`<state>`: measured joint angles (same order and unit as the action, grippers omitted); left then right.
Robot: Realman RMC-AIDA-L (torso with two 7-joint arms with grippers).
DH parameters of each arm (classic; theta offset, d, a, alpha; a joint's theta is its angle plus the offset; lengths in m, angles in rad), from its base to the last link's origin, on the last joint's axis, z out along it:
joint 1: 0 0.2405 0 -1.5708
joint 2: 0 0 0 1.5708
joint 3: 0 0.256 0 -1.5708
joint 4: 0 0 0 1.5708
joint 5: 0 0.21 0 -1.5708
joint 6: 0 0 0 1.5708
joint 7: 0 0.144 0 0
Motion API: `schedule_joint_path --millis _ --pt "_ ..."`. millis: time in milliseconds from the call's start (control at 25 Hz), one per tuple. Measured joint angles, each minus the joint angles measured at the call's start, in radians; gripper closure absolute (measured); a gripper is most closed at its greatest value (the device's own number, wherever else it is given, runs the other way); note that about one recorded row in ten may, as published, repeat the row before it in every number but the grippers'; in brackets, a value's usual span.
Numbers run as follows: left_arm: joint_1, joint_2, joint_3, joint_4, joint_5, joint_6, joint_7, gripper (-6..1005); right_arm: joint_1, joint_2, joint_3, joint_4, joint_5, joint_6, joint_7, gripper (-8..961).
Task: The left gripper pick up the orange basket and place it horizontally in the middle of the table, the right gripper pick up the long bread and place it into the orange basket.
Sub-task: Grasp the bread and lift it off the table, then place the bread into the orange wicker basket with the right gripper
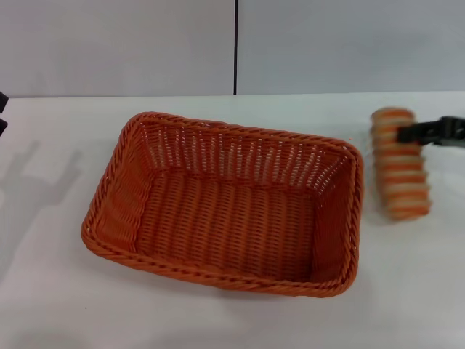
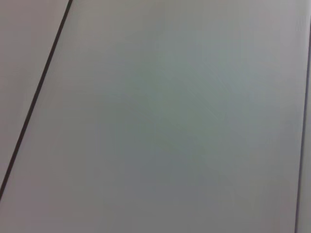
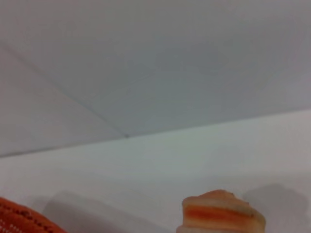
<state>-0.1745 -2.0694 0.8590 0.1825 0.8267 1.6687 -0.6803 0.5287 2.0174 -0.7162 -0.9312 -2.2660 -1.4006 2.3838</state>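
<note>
The orange basket (image 1: 225,203) lies lengthwise across the middle of the white table (image 1: 65,305), empty, and its corner (image 3: 22,221) shows in the right wrist view. To its right, off the basket's right end, is the striped long bread (image 1: 399,163), whose end (image 3: 222,213) sits close under the right wrist camera. My right gripper (image 1: 420,131) reaches in from the right edge and is shut on the bread's far end. Only dark bits of my left gripper (image 1: 2,113) show at the far left edge, away from the basket.
A pale grey wall (image 1: 116,43) with a dark vertical seam (image 1: 236,43) backs the table. The left wrist view shows only the wall (image 2: 170,121) and a seam. Arm shadows fall on the table's left side (image 1: 36,189).
</note>
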Motion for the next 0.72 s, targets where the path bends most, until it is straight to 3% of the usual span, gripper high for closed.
schedule_joint_path --millis 40,80,120,280,520,720 --pt "0.0 0.0 0.0 0.0 0.0 0.0 0.0 181 -0.016 0.002 0.0 -0.041 0.002 -0.011 0.015 543" --pt "0.0 0.0 0.0 0.0 0.0 0.0 0.0 182 -0.056 0.013 0.0 -0.168 0.003 -0.034 0.053 547" --pt "0.0 0.0 0.0 0.0 0.0 0.0 0.0 182 -0.056 0.013 0.0 -0.168 0.003 -0.034 0.053 551" --pt "0.01 0.001 -0.001 -0.013 -0.001 0.031 -0.001 182 -0.108 0.032 0.025 -0.407 0.081 -0.131 0.097 573" --pt "0.012 0.002 -0.002 -0.029 -0.002 0.045 -0.001 182 -0.102 0.034 0.02 -0.48 0.264 -0.245 0.093 627" --pt "0.018 0.002 -0.002 -0.031 -0.002 0.056 -0.001 182 -0.07 0.034 -0.115 -0.459 0.39 -0.302 0.069 668"
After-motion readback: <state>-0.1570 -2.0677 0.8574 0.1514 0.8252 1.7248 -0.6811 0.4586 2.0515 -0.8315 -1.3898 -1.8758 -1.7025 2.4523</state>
